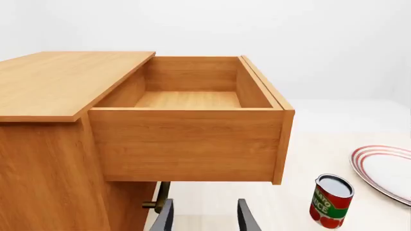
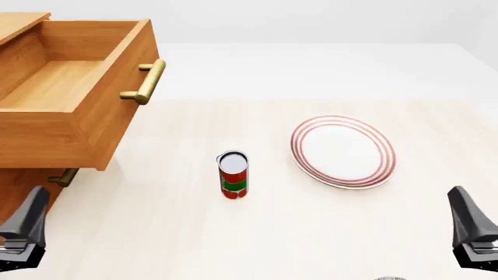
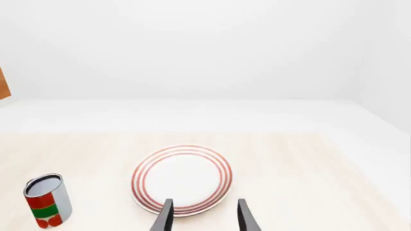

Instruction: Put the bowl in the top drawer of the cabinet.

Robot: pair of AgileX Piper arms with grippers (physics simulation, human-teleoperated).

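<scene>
A: On the table (image 2: 311, 233) I see a can (image 2: 232, 174) and a red-ringed plate (image 2: 343, 151); of the bowl only a sliver of rim shows, at the bottom edge of the front view.

B: The top drawer (image 2: 62, 99) of the cabinet (image 1: 45, 144) stands pulled out, empty; left gripper (image 1: 204, 216) and right gripper (image 3: 203, 215) both spread, holding nothing.

A: Likely stiff, glazed, slippery, breakable; pinch one rim wall, gently.

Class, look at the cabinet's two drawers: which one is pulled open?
The top drawer is open: it juts out from the cabinet, its empty inside showing. The lower drawer's handle sits tucked back beneath it, so that one is shut.
</scene>
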